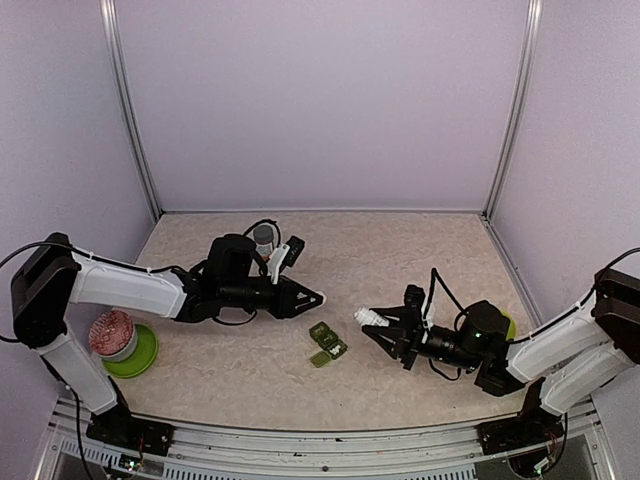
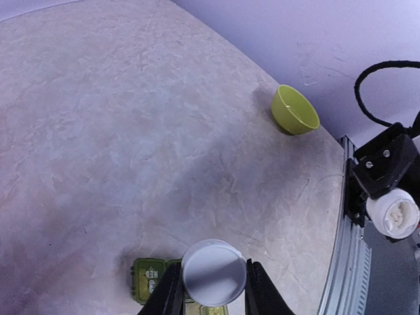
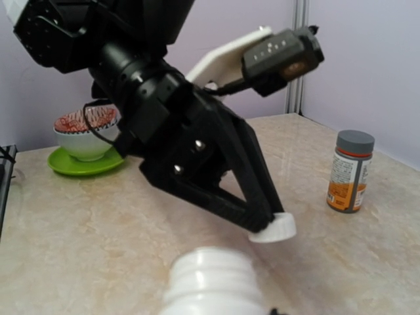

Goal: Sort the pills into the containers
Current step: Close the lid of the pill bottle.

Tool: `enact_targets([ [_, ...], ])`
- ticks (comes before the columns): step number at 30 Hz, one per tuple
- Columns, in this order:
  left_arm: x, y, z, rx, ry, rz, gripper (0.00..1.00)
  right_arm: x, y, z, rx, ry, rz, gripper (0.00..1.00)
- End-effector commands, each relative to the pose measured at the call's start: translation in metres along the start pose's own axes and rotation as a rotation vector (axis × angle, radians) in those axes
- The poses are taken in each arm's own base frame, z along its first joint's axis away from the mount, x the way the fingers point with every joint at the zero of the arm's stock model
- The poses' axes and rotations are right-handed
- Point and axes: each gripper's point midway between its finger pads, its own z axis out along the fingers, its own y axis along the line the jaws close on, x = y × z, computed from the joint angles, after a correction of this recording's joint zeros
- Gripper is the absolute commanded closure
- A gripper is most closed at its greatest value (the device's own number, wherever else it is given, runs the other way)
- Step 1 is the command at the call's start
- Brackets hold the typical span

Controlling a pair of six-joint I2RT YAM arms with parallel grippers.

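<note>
My left gripper (image 1: 318, 298) is shut on a round white cap (image 2: 213, 272), held well above the table; the cap (image 3: 272, 228) also shows in the right wrist view, pinched at the black fingertips. My right gripper (image 1: 372, 322) is shut on a white pill bottle (image 3: 213, 282) whose threaded neck is uncapped and points toward the left gripper. The dark olive-green containers (image 1: 327, 345), a short strip with one lid flipped open, lie on the table between the two grippers, partly hidden under the cap (image 2: 154, 279). White pills show in the open compartment.
A lime-green bowl (image 2: 295, 110) sits behind the right arm. A red-patterned bowl on a green plate (image 1: 112, 335) stands at the left. A grey-capped bottle with an orange label (image 3: 350, 172) stands at the back near the left arm.
</note>
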Motion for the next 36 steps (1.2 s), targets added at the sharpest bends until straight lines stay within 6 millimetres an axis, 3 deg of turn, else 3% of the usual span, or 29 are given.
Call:
enact_targets([
  [1, -0.023, -0.031, -0.013, 0.14, -0.075, -0.01, 0.72, -0.017, 0.005, 0.005, -0.021, -0.057, -0.006, 1.0],
  [20, -0.039, -0.095, -0.024, 0.391, -0.135, -0.031, 0.72, -0.033, 0.006, 0.006, -0.025, -0.106, -0.012, 1.0],
  [36, -0.039, -0.124, -0.024, 0.517, -0.133, -0.067, 0.71, -0.043, 0.011, 0.014, -0.047, -0.139, -0.028, 1.0],
])
